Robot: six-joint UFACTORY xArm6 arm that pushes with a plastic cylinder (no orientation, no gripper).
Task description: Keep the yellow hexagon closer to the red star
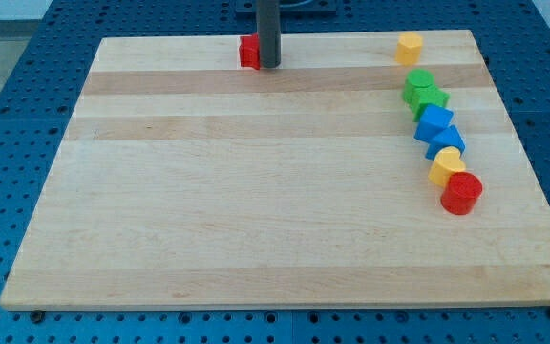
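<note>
The yellow hexagon point(409, 47) sits near the board's top edge, at the view's upper right. A red block point(247, 52), whose shape looks like a star, sits at the top edge left of centre. The dark rod partly hides its right side. My tip point(269, 65) rests on the board right beside this red block, touching or almost touching it. The yellow hexagon is far to the right of my tip.
A curved row of blocks runs down the right side: two green blocks point(423, 92), two blue blocks point(439, 131), another yellow block point(447, 166) and a red cylinder point(461, 193). The wooden board point(256, 210) lies on a blue perforated table.
</note>
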